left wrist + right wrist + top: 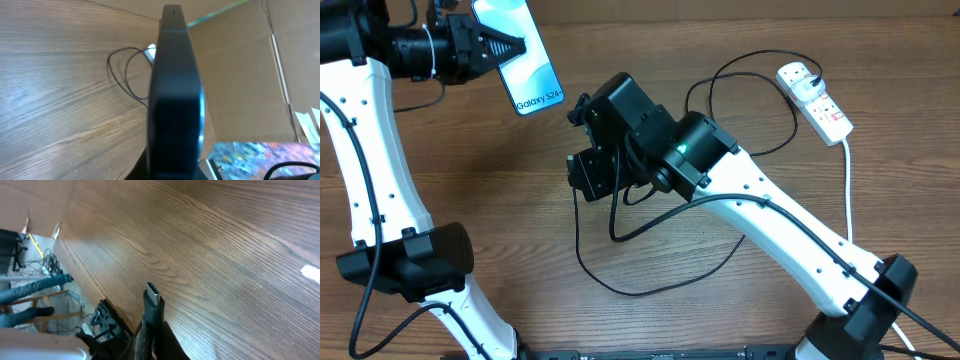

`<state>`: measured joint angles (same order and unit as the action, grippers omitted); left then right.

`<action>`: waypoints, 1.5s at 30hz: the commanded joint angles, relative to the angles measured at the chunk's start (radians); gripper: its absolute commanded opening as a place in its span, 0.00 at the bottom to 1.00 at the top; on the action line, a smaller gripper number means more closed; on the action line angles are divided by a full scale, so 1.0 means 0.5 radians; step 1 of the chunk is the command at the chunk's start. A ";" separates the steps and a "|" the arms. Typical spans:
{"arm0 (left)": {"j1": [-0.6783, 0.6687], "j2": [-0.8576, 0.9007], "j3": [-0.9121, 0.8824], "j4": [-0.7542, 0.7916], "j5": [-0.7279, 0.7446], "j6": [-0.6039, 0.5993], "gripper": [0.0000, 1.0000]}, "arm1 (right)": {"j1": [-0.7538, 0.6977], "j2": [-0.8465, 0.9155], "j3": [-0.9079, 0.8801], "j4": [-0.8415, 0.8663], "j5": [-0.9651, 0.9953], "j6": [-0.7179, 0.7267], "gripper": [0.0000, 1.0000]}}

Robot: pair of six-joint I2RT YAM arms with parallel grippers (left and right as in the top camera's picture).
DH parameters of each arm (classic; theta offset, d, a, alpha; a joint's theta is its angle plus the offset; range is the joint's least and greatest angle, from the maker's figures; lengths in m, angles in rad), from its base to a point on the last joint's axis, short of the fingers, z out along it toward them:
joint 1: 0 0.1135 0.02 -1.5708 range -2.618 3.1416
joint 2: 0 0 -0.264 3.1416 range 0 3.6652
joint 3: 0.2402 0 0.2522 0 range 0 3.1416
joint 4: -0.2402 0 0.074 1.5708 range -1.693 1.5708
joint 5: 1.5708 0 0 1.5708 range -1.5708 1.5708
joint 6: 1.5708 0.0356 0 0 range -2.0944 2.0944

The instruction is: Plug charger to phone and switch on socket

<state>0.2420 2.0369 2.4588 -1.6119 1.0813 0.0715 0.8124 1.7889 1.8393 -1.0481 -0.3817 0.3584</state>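
The plug tip of the charger (153, 296) juts from the right hand (150, 332), which is clamped on it. The left hand (500, 45) grips the phone (527, 62), raised above the desk (470, 170). Square the tip to the phone's port before pushing. The socket (815, 98) lies well right of the phone.

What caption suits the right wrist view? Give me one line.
Right hand grips the charger, its metal tip poking out over the wooden table.
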 commanded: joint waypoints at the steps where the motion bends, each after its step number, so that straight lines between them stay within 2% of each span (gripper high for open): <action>1: -0.015 -0.001 0.009 -0.063 0.167 0.188 0.04 | -0.002 -0.093 0.040 0.015 -0.018 -0.053 0.04; 4: -0.015 -0.001 0.009 -0.156 0.182 0.302 0.04 | -0.024 -0.124 0.040 0.086 -0.143 -0.055 0.04; 8: -0.017 -0.001 0.008 -0.156 0.260 0.307 0.04 | -0.046 -0.141 0.040 0.173 -0.332 -0.099 0.04; 11: -0.018 -0.001 0.008 -0.156 0.404 0.331 0.04 | -0.046 -0.140 0.040 0.165 -0.340 -0.099 0.04; 17: -0.053 -0.001 0.008 -0.156 0.494 0.318 0.04 | -0.118 -0.140 0.040 0.197 -0.393 -0.080 0.04; 26: -0.173 -0.001 0.008 -0.156 0.491 0.260 0.04 | -0.347 -0.140 0.040 0.256 -0.903 -0.076 0.04; 45: -0.185 -0.001 0.008 -0.156 0.495 0.222 0.04 | -0.359 -0.140 0.039 0.264 -0.969 -0.084 0.04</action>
<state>0.1482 2.0369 2.4588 -1.6878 1.2652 0.1902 0.6319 1.7550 1.8389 -0.9260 -0.8482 0.3248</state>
